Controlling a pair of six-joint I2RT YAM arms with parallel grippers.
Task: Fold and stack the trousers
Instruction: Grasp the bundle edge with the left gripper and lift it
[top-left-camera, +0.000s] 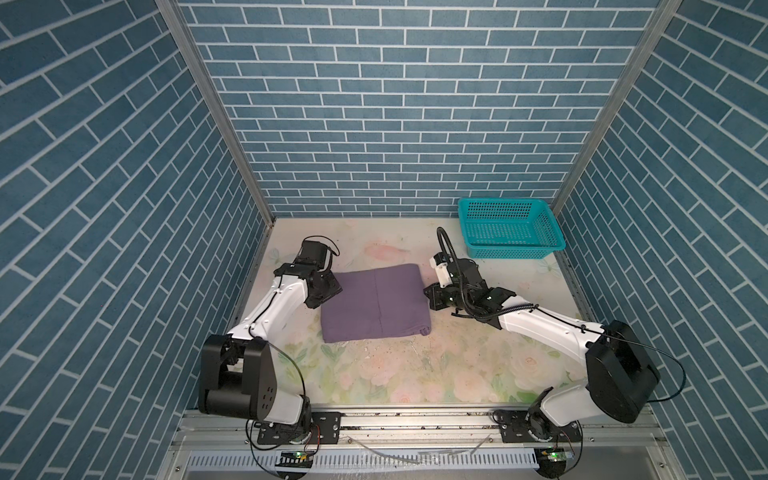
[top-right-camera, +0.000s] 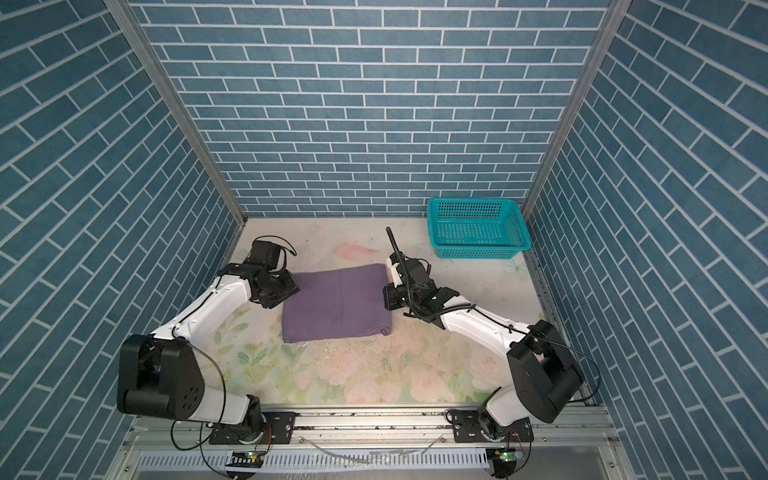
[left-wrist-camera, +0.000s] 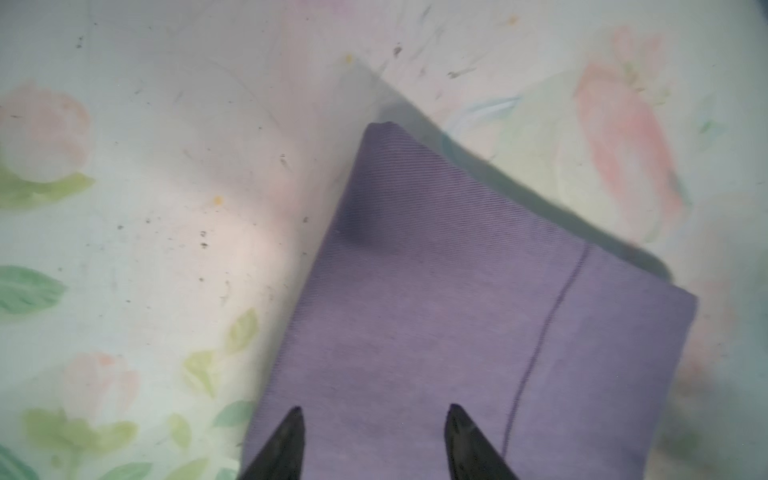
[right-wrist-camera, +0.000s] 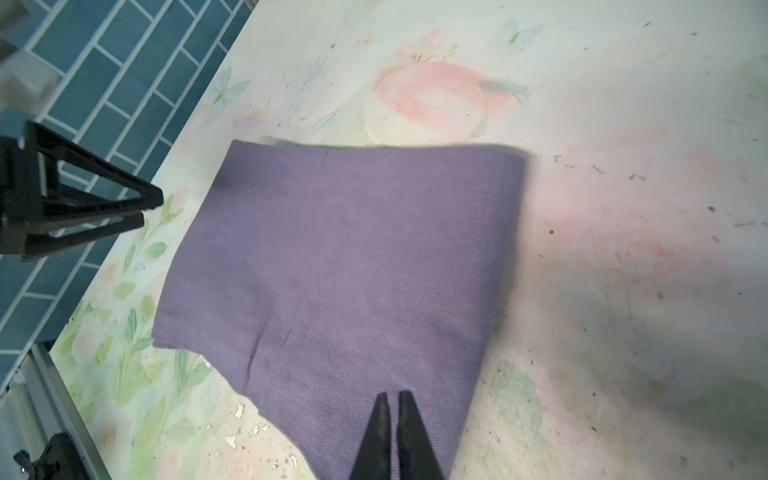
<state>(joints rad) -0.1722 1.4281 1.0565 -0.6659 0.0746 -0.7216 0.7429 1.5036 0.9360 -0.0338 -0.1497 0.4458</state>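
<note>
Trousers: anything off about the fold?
Mostly neat: the trousers lie as a flat rectangle, but in both top views a small wad of fabric bulges out at the near right corner, so that edge isn't square.

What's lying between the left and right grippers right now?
Only the folded trousers, flat on the table; both top views show it.

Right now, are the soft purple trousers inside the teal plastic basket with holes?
No, the folded dusty-purple fabric trousers lie on the flowery table, apart from the teal perforated plastic basket.
</note>
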